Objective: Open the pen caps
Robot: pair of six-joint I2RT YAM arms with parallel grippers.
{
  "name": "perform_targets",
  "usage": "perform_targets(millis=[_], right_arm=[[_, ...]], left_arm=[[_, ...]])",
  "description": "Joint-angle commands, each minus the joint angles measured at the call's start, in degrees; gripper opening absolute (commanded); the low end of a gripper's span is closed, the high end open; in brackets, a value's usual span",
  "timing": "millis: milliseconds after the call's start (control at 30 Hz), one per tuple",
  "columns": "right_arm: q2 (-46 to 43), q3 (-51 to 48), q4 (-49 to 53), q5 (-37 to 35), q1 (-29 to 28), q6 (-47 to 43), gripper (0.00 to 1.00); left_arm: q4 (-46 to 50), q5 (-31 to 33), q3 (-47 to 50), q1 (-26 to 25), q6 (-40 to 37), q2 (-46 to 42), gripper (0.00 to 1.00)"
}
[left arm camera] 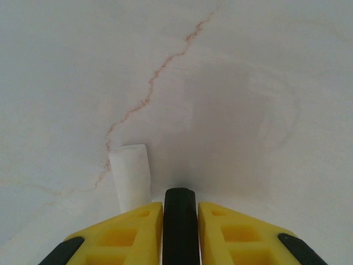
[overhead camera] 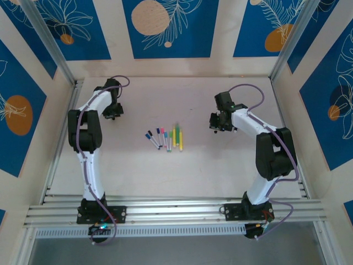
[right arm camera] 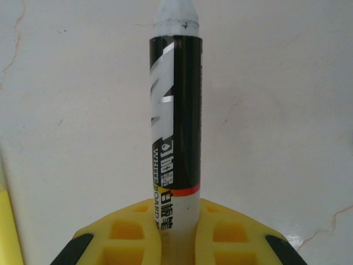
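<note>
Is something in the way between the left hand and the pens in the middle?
Nothing visible does. From above, bare table lies between the left hand and the row of pens. That hand has a black piece between its fingers.

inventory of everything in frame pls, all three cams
small pens: about five, white barrels with blue, pink and cyan-ish caps, in a row mid-table
longer pens: three, two yellow and one green, right end of that row
whiteboard marker: one, black-and-white label, grey-white end, held in the right gripper
black cap: one, between the fingers of the left gripper
white cylinder: one, on the table beside the left gripper
table: one, off-white, hairline cracks
wall panels: several, blue with leaf and orange prints, around the table
rail: aluminium, near edge
arms: two, white and black, either side of the pens
</note>
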State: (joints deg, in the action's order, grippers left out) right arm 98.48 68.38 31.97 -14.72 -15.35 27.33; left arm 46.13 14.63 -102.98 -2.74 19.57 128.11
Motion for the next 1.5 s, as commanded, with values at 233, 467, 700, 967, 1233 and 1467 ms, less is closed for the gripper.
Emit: perform_targets(millis=[233, 467, 700, 967, 1233, 1467], right_arm=[[0.63, 1.49, 1.87, -1.7, 0.26, 0.69, 0.0], [2.89, 3.17, 3.85, -4.32, 2.56, 0.78, 0.0], [6.0, 5.33, 5.08, -7.37, 6.22, 0.94, 0.0], [13.82, 10.5, 7.09, -8.02, 8.38, 0.68, 0.09], [16.93, 14.34, 10.16, -9.01, 9.87, 1.41, 0.21], [17.2, 14.41, 10.57, -8.51, 9.95, 1.41, 0.35]], left_arm=[[0.97, -0.49, -2.04, 0.63, 0.65, -0.77, 0.25], [-1.04, -2.12, -0.25, 0.56, 0.81, -7.53, 0.25], [-4.23, -8.8, 3.03, 0.55, 2.02, -13.72, 0.28], [-9.9, -15.52, 8.71, -0.5, 3.67, -17.92, 0.3], [-11.06, -16.04, 10.27, -1.3, 3.37, -18.68, 0.3], [-10.9, -16.39, 9.56, -1.87, 3.41, -18.19, 0.31]])
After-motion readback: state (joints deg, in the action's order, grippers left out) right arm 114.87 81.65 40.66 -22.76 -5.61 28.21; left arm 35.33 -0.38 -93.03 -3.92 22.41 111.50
